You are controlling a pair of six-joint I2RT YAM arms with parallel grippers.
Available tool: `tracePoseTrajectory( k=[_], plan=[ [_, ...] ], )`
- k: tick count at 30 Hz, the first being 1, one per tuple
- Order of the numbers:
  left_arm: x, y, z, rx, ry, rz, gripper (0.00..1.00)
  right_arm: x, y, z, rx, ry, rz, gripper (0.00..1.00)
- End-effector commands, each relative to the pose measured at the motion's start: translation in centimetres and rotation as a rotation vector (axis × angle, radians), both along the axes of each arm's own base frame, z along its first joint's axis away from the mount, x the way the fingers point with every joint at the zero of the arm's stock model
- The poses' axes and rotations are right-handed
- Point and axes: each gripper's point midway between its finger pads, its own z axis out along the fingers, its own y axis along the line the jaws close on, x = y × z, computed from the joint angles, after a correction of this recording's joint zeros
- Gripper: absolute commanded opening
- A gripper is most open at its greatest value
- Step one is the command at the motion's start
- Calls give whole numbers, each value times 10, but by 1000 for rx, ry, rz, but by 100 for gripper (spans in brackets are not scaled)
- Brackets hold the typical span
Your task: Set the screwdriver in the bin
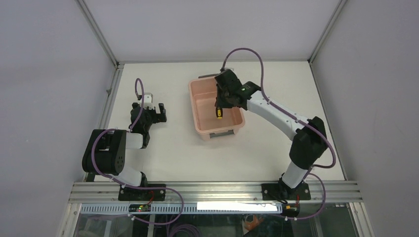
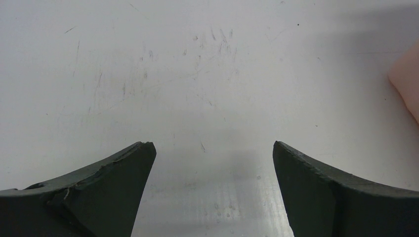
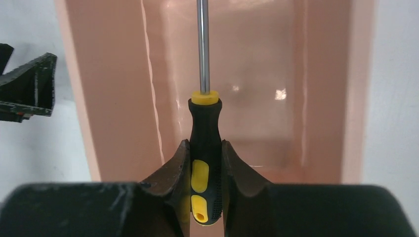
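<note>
Grey, scuffed table (image 1: 178, 148) is all that lies under the left gripper (image 1: 157, 109), whose arm is folded back tight on itself with the wrist held low and the fingers aimed across toward the bin (image 1: 190, 98). From the left wrist, the left gripper (image 2: 212, 148) stands wide apart with nothing between its fingers but bare scratched table (image 2: 197, 74). Only a pink corner of the bin (image 2: 407, 84) shows ahead and off to its right, a detail the overhead view gives just as a gap between the two. Over on the right, the other arm reaches far out from its base, elbow raised, forearm slanting in over the tub. The right gripper (image 1: 220, 106) hangs above the bin's inside with the screwdriver (image 1: 219, 113) in it. From above I can make out little more than the yellow-and-black handle poking from the fingers. The right wrist view is the clear one: the right gripper (image 3: 205, 148) is clamped on the handle of the screwdriver (image 3: 204, 123), one finger on each side, the butt back toward the wrist and the thin shaft running straight ahead down the length of the bin (image 3: 118, 98), tip cut off by the frame. Whether the tool touches the bin's floor I cannot tell. The left gripper shows outside the tub, left of the fingers.
</note>
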Motion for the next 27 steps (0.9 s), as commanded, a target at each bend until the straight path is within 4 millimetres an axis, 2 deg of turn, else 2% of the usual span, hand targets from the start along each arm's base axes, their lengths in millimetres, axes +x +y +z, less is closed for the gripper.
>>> tracePoseTrajectory(
  k=[1,6,10,12,15,19,21,24,27],
  plan=[
    [4,-5,16,-20,-54,-9,99,13,34,-18,97,-25,-57,3],
    [4,-5,17,-20,-54,-9,99,3,48,-77,60,72,-77,4],
    [5,-4,17,-20,-55,-8,99,4,49,-122,8,139,-110,7],
    [4,-5,16,-20,-54,-9,99,6,48,-137,-26,156,-121,9],
    [4,-5,16,-20,-54,-10,99,9,46,-145,-68,163,-125,20],
    [4,-5,16,-20,-54,-9,99,16,44,-132,-93,124,-112,43],
    [4,-5,16,-20,-54,-9,99,19,43,-116,-98,92,-89,48],
    [4,-5,17,-20,-54,-9,99,27,41,-69,-78,1,-61,51],
    [4,-5,16,-20,-54,-9,99,28,37,-15,-41,-103,-17,59]
  ],
)
